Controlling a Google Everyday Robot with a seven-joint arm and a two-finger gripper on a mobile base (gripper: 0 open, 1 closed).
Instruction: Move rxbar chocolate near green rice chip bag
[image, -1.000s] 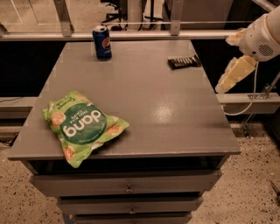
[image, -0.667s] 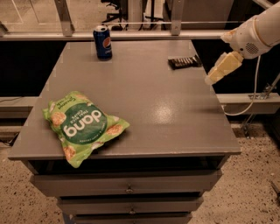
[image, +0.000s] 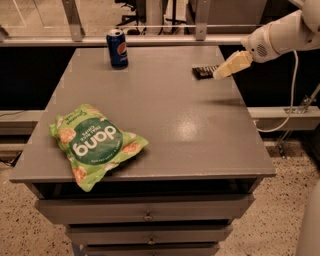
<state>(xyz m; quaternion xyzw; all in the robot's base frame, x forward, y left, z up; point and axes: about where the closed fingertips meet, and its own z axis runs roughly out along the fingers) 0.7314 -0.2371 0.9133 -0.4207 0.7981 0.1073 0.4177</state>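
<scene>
The rxbar chocolate (image: 203, 72), a small flat dark bar, lies near the far right edge of the grey table (image: 165, 115). My gripper (image: 225, 68) reaches in from the right on a white arm, and its cream-coloured tip hangs just above the bar's right end and covers that end. The green rice chip bag (image: 93, 143) lies at the near left of the table, its front corner hanging over the front edge, far from the bar.
A blue soda can (image: 117, 48) stands upright at the far left of the table. Drawers (image: 147, 215) sit below the front edge. A metal rail (image: 150, 40) runs behind the table. A cable hangs at the right.
My gripper has moved left and further in over the table, from beyond the right edge to just above the rxbar. The bar, bag and can have not moved.
</scene>
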